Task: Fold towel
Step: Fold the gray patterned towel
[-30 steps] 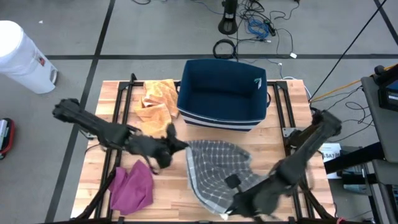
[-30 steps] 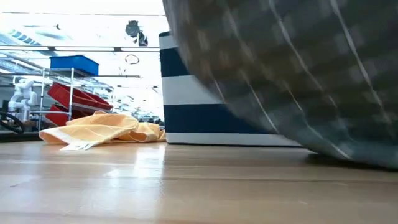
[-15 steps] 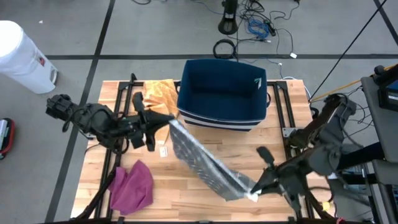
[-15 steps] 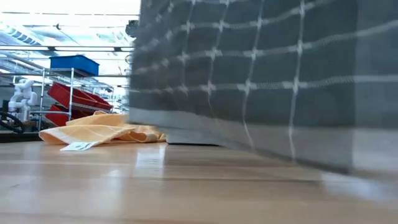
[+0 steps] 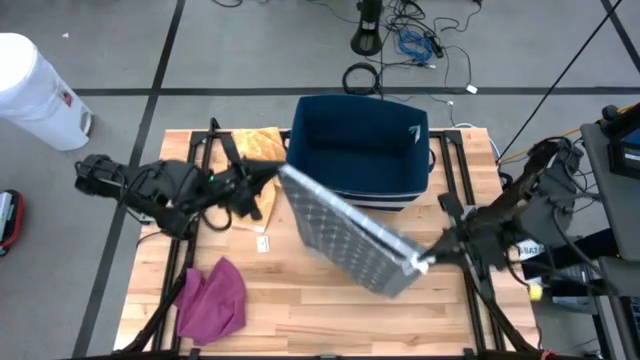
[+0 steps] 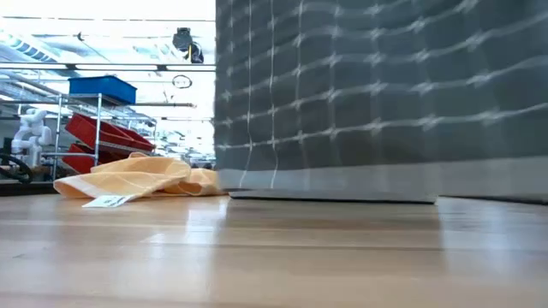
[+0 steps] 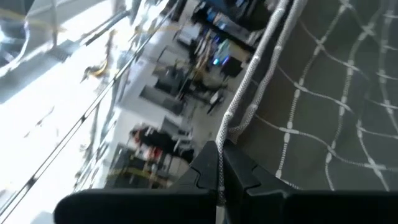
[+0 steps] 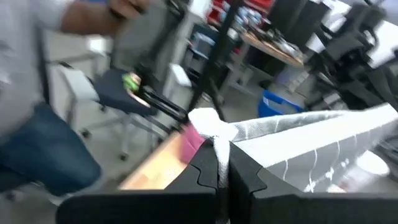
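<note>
Where the wooden table (image 5: 290, 300) is lying nearest the low camera, bare planks are showing, and just past them the grey checked towel (image 5: 345, 235) is hanging as a curtain, its lower hem skimming close above the wood. It is being held stretched in the air between both arms. The left gripper (image 5: 272, 172) is clenched on its far corner beside the bin, and the right gripper (image 5: 422, 262) is clenched on its near corner toward the table's right edge.

A purple cloth (image 5: 212, 298) is sitting bunched at the near left of the table. A small white tag (image 5: 263, 243) is lying mid-table. Farther back an orange cloth (image 6: 141, 178) is lying crumpled at the far left, with the navy bin (image 5: 360, 150) beside it at the far edge.

Beyond the table the grey floor is carrying cables (image 5: 420, 45) and a white drum (image 5: 35, 90).

The high view is showing the purple cloth, the tag and both arms. The low view alone is showing red shelf bins (image 6: 103, 137) in the room behind. The left wrist view is showing the towel's hem pinched between its fingers (image 7: 239, 171), with a blurred room behind. The right wrist view is showing the corner bunched in its fingers (image 8: 205, 165), and a person in jeans (image 8: 43, 155) beside the table.
</note>
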{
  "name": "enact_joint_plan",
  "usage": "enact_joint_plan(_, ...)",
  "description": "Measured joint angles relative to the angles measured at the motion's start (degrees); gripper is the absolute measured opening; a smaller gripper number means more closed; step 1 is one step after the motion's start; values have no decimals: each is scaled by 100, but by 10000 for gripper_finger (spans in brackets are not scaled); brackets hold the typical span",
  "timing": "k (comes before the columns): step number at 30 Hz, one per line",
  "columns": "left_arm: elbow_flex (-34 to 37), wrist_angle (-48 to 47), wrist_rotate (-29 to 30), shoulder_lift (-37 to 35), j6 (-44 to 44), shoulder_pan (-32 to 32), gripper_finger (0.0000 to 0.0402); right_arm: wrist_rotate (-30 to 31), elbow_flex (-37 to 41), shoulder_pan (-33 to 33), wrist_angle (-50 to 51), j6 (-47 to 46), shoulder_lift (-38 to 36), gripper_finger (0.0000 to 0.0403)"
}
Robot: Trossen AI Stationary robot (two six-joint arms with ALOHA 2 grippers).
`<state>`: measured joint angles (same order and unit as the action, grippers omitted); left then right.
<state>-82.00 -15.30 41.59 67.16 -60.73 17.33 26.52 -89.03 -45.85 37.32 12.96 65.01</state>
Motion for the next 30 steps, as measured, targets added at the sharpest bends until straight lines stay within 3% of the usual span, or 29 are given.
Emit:
enact_joint_plan(5, 0, 152, -51, 36, 95, -663, 2, 422, 0, 343, 703, -75, -261, 0)
enact_joint_plan(9, 0, 334, -111, 33, 359, -742, 2, 403, 0, 466, 874, -104, -361, 0)
enact_joint_plan(15, 0, -332, -218, 17, 949, -293, 2, -95, -2, 422, 1347, -656, -296, 0)
enact_joint_plan(21, 192, -1326, -679, 61, 2190, 74, 2, -742, 198, 422, 1834, -1600, 151, 0)
enact_joint_plan(30, 1049, -1471, -1297, 64, 3457, 759, 2, -1366, 974, 221, 714, -1856, 734, 0)
